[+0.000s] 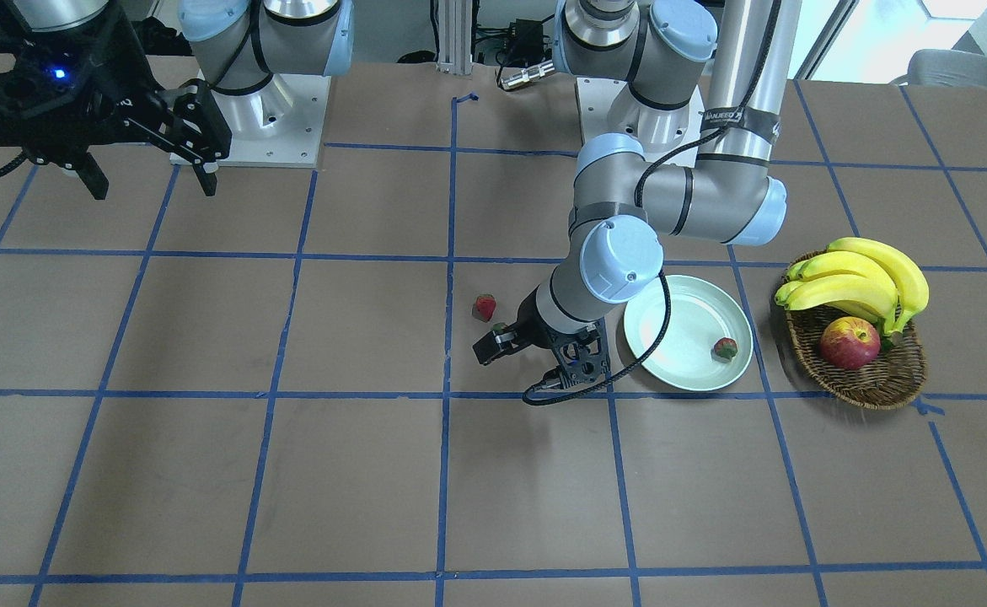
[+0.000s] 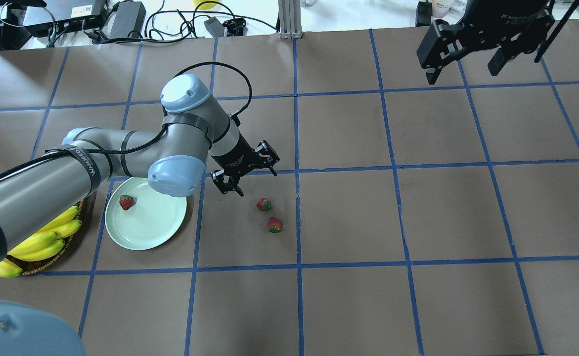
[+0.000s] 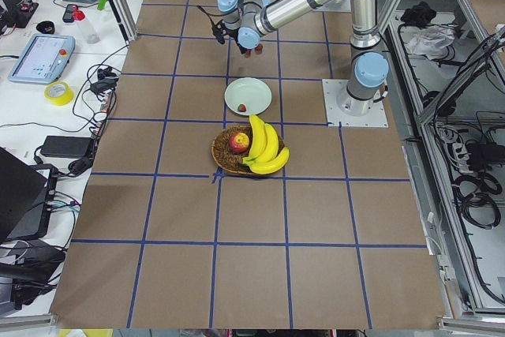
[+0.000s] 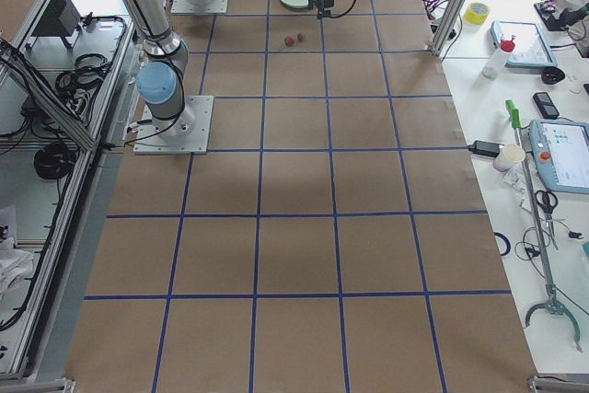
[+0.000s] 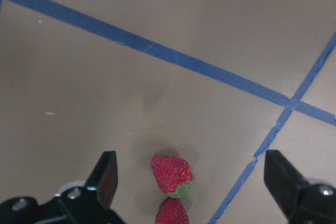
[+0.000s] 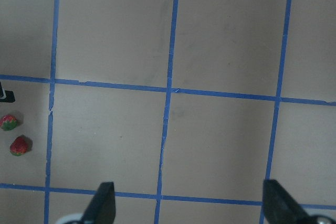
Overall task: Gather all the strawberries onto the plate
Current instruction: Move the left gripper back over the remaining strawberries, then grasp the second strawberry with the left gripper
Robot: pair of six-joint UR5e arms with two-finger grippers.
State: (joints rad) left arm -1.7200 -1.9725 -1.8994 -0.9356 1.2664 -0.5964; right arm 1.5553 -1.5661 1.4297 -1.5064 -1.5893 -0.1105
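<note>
One strawberry (image 1: pixel 725 348) lies in the pale mint-green plate (image 1: pixel 678 316), near its rim; it also shows in the overhead view (image 2: pixel 126 201) on the plate (image 2: pixel 146 232). Two more strawberries (image 2: pixel 264 204) (image 2: pixel 274 225) lie close together on the brown table to the plate's right. My left gripper (image 2: pixel 257 183) is open and empty just above and beside them. In the left wrist view both strawberries (image 5: pixel 172 175) (image 5: pixel 172 214) sit between the spread fingers (image 5: pixel 105 177). My right gripper (image 2: pixel 462 64) is open and empty, raised far off at the back right.
A brown wicker basket (image 1: pixel 872 379) with bananas (image 1: pixel 855 282) and a red-yellow apple (image 1: pixel 849 343) stands beside the plate, on the side away from the loose strawberries. Blue tape lines grid the table. Cables and power supplies lie beyond the far edge (image 2: pixel 121 20).
</note>
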